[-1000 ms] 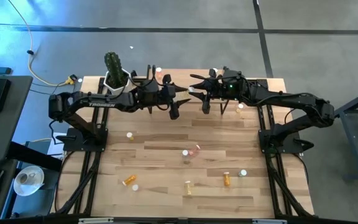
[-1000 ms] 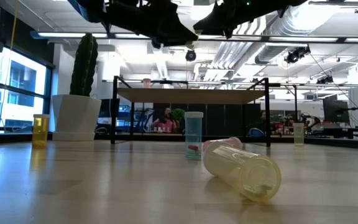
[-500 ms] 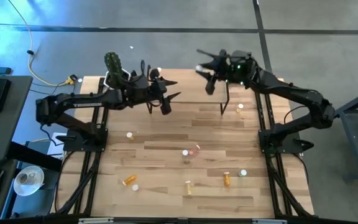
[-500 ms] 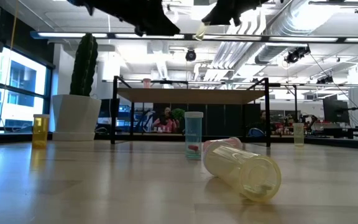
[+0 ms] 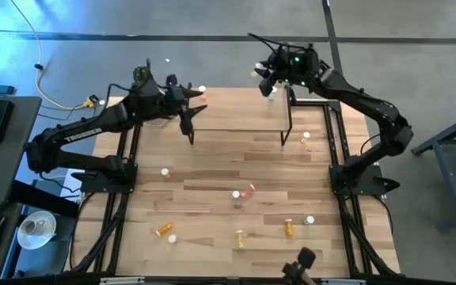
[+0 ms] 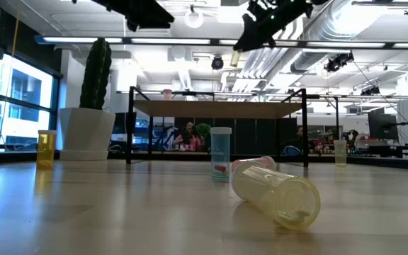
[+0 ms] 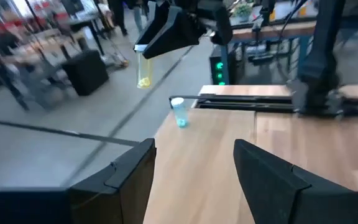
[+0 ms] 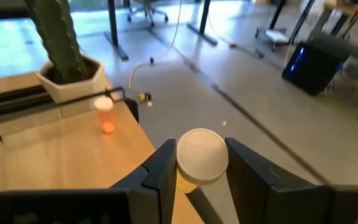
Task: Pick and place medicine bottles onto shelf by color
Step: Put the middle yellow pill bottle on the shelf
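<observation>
A see-through bottle (image 6: 278, 193) is lying on its side on the wooden table (image 6: 119, 212). Behind it a blue bottle (image 6: 220, 153) is standing up. A yellow bottle (image 6: 46, 148) is standing beside the white cactus pot (image 6: 87, 132). The shelf (image 6: 218, 109) is sitting farther back.

Grey concrete floor (image 5: 212, 20) crossed by dark lines, white ceiling ducts (image 6: 331, 28) under strip lights, a bright window (image 6: 16, 99) at one side — desks (image 6: 388, 145) and seated people (image 6: 187, 134) beyond.
</observation>
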`<move>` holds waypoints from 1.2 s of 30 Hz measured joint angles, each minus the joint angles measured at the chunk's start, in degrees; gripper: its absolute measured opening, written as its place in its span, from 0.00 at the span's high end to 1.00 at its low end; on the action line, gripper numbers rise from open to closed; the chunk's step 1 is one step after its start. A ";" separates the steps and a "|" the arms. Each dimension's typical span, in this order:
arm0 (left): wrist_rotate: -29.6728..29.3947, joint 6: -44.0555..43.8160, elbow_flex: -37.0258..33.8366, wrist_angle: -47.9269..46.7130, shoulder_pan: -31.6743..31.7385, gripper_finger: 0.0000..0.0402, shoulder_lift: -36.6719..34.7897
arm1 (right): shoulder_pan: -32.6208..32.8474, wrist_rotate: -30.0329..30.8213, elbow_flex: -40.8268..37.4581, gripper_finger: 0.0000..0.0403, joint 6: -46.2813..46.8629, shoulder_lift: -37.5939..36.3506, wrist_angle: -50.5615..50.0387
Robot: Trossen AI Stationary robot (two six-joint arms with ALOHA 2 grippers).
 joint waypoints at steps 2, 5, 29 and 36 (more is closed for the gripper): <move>5.25 -2.39 -0.08 -0.57 2.47 0.48 -0.21 | -0.12 -0.75 1.00 0.74 -0.03 1.54 -1.37; 12.28 -4.70 -1.56 0.01 5.31 0.48 -0.19 | -0.12 -3.83 1.13 0.74 -0.01 3.26 -1.71; 18.45 -14.22 -13.60 15.56 7.19 0.48 -0.12 | -0.21 -3.02 1.13 0.74 0.29 12.17 -7.26; 18.45 -14.21 -13.60 15.26 7.13 0.48 -0.12 | -0.21 -2.58 1.13 0.74 0.27 12.65 -8.42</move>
